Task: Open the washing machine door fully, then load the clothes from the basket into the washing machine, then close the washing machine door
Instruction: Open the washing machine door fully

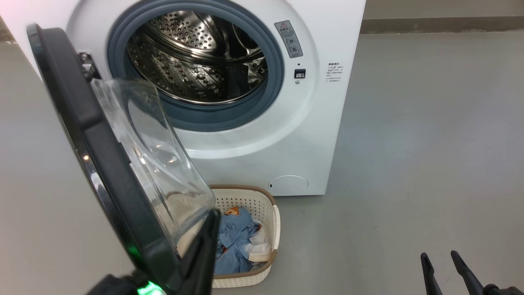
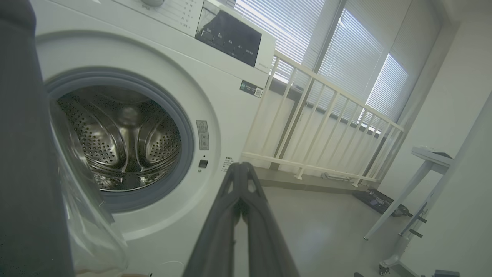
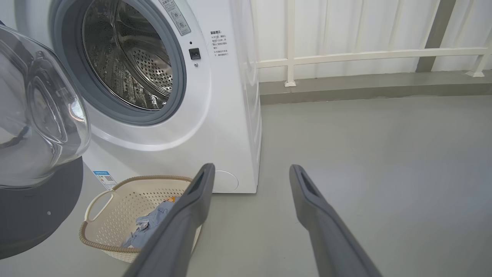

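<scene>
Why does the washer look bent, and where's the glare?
Left wrist view: wide lens bows the washing machine; window blinds blow out white. Head view: the washing machine door catches reflections in its glass. Right wrist view: floor evenly lit.

The washing machine (image 1: 294, 135) is showing smooth white panels, a matt rubber gasket (image 1: 275, 92) and a shiny perforated steel drum (image 1: 184, 41). The washing machine door (image 1: 102, 139) is gleaming glossy black around clear glass. The basket (image 1: 275, 223) is looking matt plastic, the clothes (image 1: 235, 241) soft cloth.

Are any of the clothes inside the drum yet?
No, the drum shows only bare perforated steel in the head view, and the clothes lie in the basket.
</scene>
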You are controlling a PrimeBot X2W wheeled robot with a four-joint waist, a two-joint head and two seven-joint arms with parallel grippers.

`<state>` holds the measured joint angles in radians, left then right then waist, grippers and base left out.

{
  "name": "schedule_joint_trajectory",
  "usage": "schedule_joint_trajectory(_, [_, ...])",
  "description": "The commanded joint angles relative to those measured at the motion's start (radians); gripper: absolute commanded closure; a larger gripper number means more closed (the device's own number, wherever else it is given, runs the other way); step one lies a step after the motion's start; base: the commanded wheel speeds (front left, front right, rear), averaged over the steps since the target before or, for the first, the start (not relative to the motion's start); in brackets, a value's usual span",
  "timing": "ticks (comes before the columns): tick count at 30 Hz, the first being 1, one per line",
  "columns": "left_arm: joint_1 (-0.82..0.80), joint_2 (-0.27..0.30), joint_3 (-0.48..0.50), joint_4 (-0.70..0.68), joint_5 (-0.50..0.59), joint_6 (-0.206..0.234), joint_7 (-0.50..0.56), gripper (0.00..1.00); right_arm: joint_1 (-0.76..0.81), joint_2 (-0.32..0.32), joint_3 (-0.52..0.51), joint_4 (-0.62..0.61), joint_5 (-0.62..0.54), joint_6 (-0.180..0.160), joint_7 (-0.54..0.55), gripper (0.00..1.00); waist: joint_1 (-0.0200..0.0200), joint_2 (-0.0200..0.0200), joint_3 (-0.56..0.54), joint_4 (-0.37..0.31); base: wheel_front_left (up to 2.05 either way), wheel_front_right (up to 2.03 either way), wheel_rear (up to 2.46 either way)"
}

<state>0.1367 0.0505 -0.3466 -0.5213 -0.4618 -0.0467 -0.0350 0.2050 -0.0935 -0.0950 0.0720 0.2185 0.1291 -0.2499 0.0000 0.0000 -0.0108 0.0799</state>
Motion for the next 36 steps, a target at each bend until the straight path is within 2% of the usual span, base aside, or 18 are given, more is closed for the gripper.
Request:
schedule_joint_trajectory(1, [-0.009,0.001,0.016,-0.006,-0.01,0.008,0.013,1.0,-0.014,-0.014,0.026,-0.02,-0.002,0.002,-0.012,0.0,0.0,0.0,0.001,0.0,0.0,0.0,0.0])
schedule_joint_trajectory(6, [0.022,0.002,-0.001,0.073,-0.01,0.036,0.037,1.0,-0.008,-0.012,0.021,-0.021,-0.002,0.002,-0.012,0.0,0.0,0.0,0.005,0.004,0.0,0.0,0.0])
schedule_joint_trajectory(15, [0.016,0.01,0.049,0.157,0.045,0.114,0.011,1.0,-0.002,-0.004,0.011,-0.02,-0.004,0.002,-0.012,0.0,0.0,0.0,0.013,0.023,0.0,0.0,0.0])
schedule_joint_trajectory(25, [-0.006,0.013,0.066,0.186,0.066,0.149,-0.001,1.0,-0.005,0.008,0.012,-0.019,-0.008,0.002,-0.012,0.0,0.0,0.0,0.032,0.078,0.0,0.0,0.0])
schedule_joint_trajectory(36, [-0.023,0.016,0.096,0.212,0.063,0.185,-0.007,1.0,-0.012,0.012,0.008,-0.013,-0.013,0.002,-0.012,0.0,0.0,0.0,0.044,0.171,0.0,0.0,0.0])
